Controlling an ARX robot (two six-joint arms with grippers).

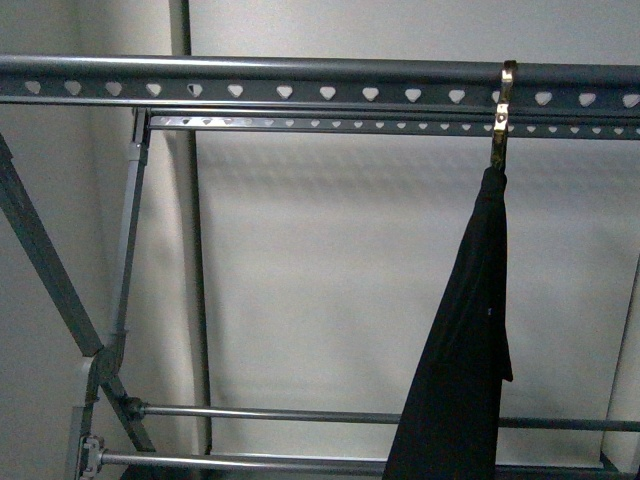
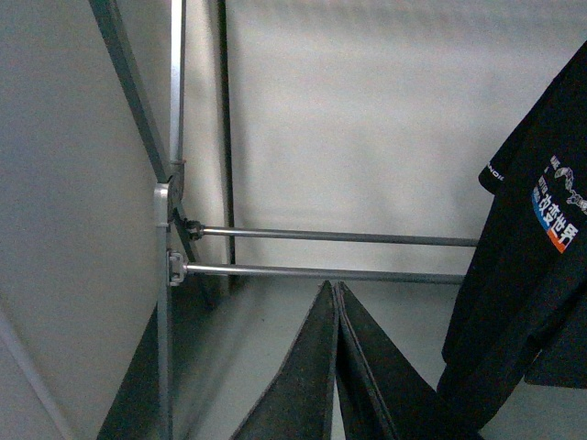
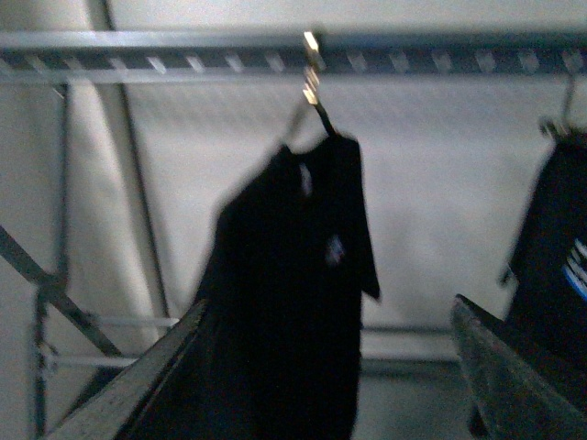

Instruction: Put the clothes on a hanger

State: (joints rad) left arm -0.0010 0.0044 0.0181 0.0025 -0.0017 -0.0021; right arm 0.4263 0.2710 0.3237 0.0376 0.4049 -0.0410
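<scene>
Right wrist view: tool [image 3: 330,367] wide open, empty.

In the front view, open space spans nine o'clock to centre beneath the heart-holed rail [image 1: 300,92]; the hanging black T-shirt [image 1: 465,370] blocks four o'clock, lower rods [image 1: 270,412] cross six.

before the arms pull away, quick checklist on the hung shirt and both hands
1. Hook over the top rail of the rack: ok.
2. Black T-shirt hanging free below the hook: ok.
3. Left hand shut, holding nothing: ok.
4. Right hand open, shirt not between its fingers: ok, though the view is blurred.
5. Second shirt clear of the right hand's path: cannot tell.
</scene>
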